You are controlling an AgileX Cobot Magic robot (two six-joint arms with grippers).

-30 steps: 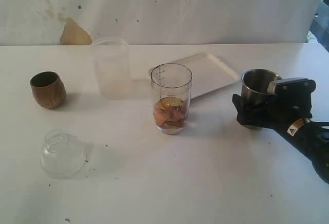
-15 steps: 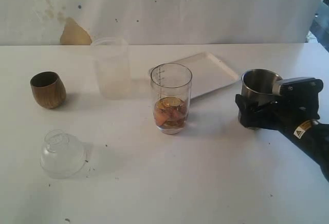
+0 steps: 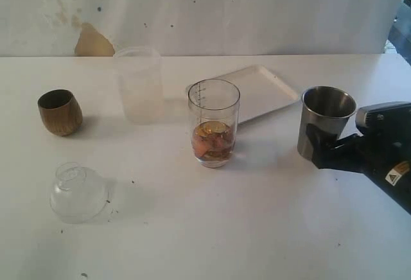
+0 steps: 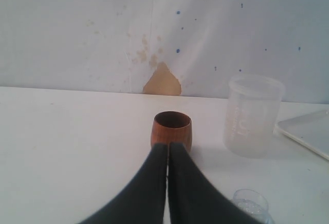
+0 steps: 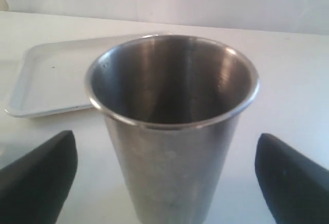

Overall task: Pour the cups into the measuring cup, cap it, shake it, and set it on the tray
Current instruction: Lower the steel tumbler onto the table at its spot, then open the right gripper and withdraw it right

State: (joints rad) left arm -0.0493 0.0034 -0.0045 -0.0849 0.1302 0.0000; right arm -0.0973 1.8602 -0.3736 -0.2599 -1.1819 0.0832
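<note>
The clear measuring cup (image 3: 214, 122) stands mid-table with amber pieces in its lower part. Behind it lies the white tray (image 3: 257, 90) (image 5: 51, 75). The steel tumbler (image 3: 326, 122) (image 5: 172, 126) stands upright to the right, and its inside shows only bare steel. My right gripper (image 3: 318, 148) (image 5: 167, 175) is open, with its fingers wide on either side of the tumbler and clear of it. The brown wooden cup (image 3: 60, 111) (image 4: 172, 129) stands at the far left. My left gripper (image 4: 168, 148) is shut on nothing well short of it, and does not show in the exterior view.
A wider frosted cup (image 3: 139, 84) (image 4: 253, 113) stands behind and to the left of the measuring cup. A clear domed lid (image 3: 77, 192) (image 4: 250, 203) lies near the front left. A stained wall backs the table.
My right gripper has moved a little to the right, its fingers still on either side of the steel tumbler, which stays upright where it was. Nothing else has moved.
</note>
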